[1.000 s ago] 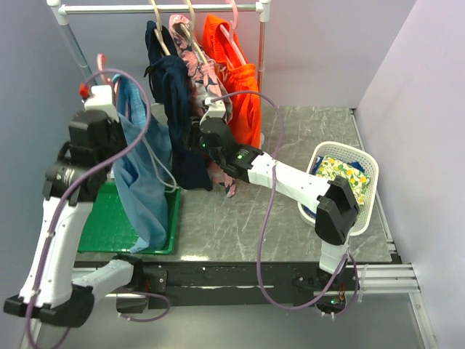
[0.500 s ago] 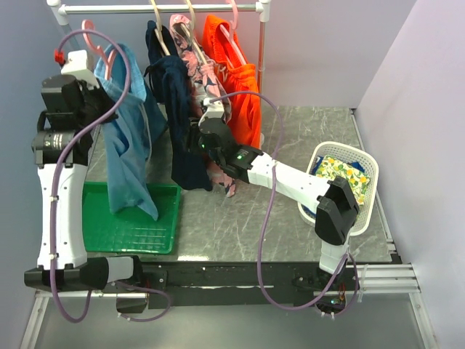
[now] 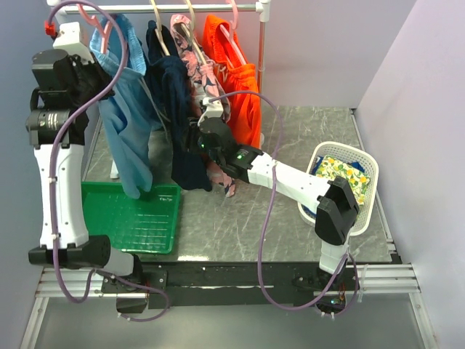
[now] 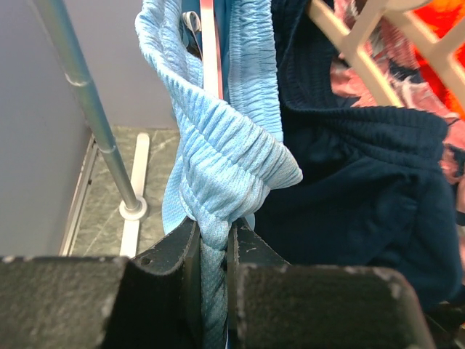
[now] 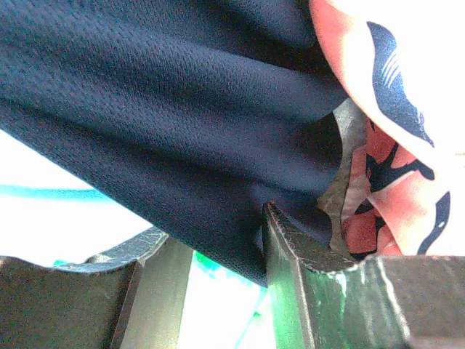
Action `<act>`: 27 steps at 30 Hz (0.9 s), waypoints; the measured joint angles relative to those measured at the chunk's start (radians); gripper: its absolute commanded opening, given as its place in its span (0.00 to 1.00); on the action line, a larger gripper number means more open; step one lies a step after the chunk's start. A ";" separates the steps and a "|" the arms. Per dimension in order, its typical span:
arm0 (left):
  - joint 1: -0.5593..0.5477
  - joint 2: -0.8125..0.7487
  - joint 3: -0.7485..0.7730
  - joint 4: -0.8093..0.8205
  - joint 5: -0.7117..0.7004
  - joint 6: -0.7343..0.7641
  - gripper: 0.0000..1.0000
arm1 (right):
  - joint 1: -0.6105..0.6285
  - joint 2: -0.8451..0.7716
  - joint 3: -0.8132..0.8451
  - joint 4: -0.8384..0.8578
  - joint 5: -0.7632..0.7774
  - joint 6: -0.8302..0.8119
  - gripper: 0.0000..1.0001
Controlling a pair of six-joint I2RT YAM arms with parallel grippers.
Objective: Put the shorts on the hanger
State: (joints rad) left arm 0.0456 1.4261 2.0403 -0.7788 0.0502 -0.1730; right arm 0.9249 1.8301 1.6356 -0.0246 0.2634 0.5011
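Light blue shorts (image 3: pixel 129 123) up at the far left, ribbed and stretchy, their elastic waistband bunched over the thin pink hanger (image 4: pixel 210 43), right by the metal rail (image 3: pixel 160 9). The left gripper (image 4: pixel 213 251) has its fingers clamped on a twisted rope of that blue cloth. Next along hang navy shorts (image 3: pixel 185 145) in a fine matte mesh. The right gripper (image 5: pixel 229 254) is there, fingers narrowly parted with the navy hem dipping between them; I can't tell if it's pinched. Bright orange shorts (image 3: pixel 236 80) hang farther right. Underneath is a grey marbled table (image 3: pixel 290 131), with a green tray (image 3: pixel 131 222) near left and a white slotted basket (image 3: pixel 370 196) on the right. Pale lilac walls (image 3: pixel 327 51) stand behind.
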 measured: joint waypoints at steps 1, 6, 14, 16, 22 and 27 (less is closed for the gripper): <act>0.000 0.012 0.003 -0.003 0.003 0.000 0.01 | 0.000 0.000 0.000 0.000 0.000 0.000 0.49; 0.000 0.072 0.021 -0.016 0.008 0.000 0.01 | 0.000 0.000 0.005 -0.001 -0.002 0.000 0.48; 0.002 0.146 0.093 -0.025 0.032 0.000 0.01 | 0.000 0.000 0.032 -0.007 -0.003 -0.001 0.48; 0.002 0.173 0.133 -0.028 0.036 0.000 0.01 | 0.000 0.000 0.032 -0.009 -0.003 -0.001 0.48; 0.002 0.206 0.153 -0.027 0.036 0.000 0.01 | 0.003 0.000 0.032 -0.009 -0.003 -0.001 0.48; 0.002 0.208 0.117 -0.014 0.041 0.000 0.01 | 0.014 0.000 0.032 -0.009 -0.002 -0.001 0.49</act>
State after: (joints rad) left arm 0.0479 1.6344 2.1578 -0.7925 0.0910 -0.1730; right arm 0.9386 1.8301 1.6676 -0.0338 0.2611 0.4999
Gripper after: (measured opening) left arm 0.142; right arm 0.486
